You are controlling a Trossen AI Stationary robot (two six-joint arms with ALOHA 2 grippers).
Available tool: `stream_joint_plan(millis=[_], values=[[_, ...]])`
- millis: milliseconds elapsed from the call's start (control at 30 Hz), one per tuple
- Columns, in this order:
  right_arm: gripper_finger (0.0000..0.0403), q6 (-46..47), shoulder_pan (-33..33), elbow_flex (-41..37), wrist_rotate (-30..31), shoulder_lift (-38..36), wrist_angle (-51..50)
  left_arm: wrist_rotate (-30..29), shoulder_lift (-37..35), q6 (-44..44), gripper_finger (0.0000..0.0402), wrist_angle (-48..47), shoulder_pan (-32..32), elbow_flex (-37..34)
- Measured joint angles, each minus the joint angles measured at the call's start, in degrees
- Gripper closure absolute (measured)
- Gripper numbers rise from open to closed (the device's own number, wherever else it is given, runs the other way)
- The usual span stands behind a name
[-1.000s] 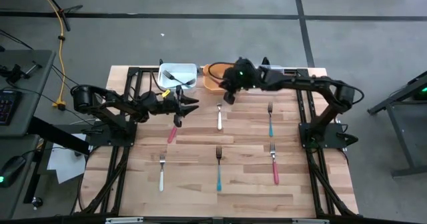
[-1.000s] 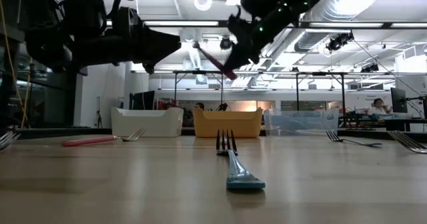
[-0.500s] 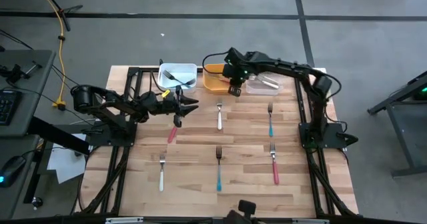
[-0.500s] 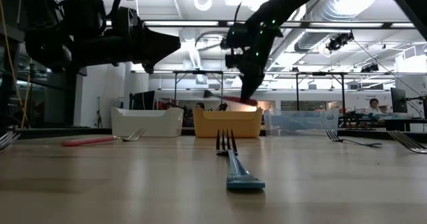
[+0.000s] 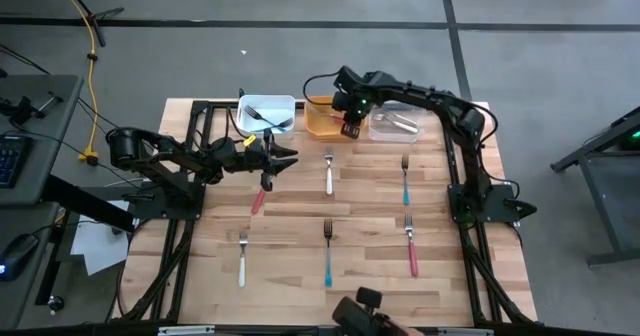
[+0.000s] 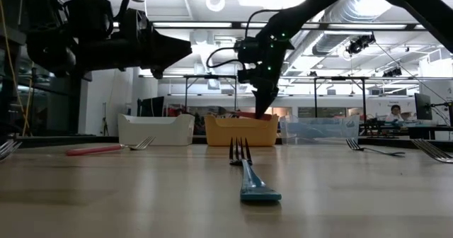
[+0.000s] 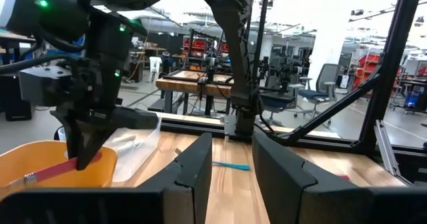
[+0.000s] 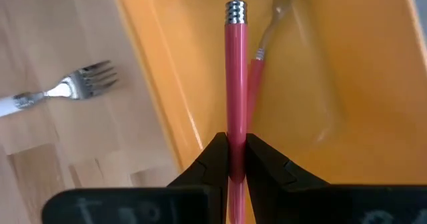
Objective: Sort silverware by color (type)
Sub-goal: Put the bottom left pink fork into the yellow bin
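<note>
My right gripper (image 5: 350, 127) hangs over the orange bin (image 5: 318, 117), shut on a red-handled fork (image 8: 235, 84). Another red fork (image 8: 257, 67) lies inside that bin. My left gripper (image 5: 285, 158) hovers open above the table's left half, near a red fork (image 5: 258, 199) lying flat on the wood. Also flat on the table are a white fork (image 5: 328, 175), two blue forks (image 5: 405, 183) (image 5: 327, 253), a red fork (image 5: 411, 248) and a white fork (image 5: 242, 260). My right gripper pinches the fork's red handle (image 8: 235, 141) between its two fingers (image 8: 215, 159), coming from above and pointing down. The fork is lifted and sticks out sideways, nearly level, with its metal collar (image 8: 234, 11) over the inside of the orange bin (image 6: 241, 129).
The white bin (image 5: 267, 112) at the far edge holds forks. The clear bin (image 5: 397, 124) to the right of the orange one holds one too. In the low view a blue fork (image 6: 249, 174) lies close in front. Black frame rails run along both table sides.
My right gripper has moved down and toward the far edge, to the orange bin. The red fork went with it and has tipped from steeply slanted to nearly level at the bin's rim. The right arm's elbow has swung inward.
</note>
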Motion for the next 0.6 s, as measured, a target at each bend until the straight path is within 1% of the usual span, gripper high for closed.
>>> stream_joint_plan(millis=[333, 600], values=[[0.0375, 1.39, -0.96, -0.17, -0.76, 0.31, -0.44, 0.01, 0.00, 0.02, 0.0303, 0.02, 0.00, 0.00], [0.0358, 4.94, -0.96, -0.24, -0.76, 1.53, 0.37, 0.02, 0.00, -0.37, 0.0303, -0.09, 0.00, 0.00]])
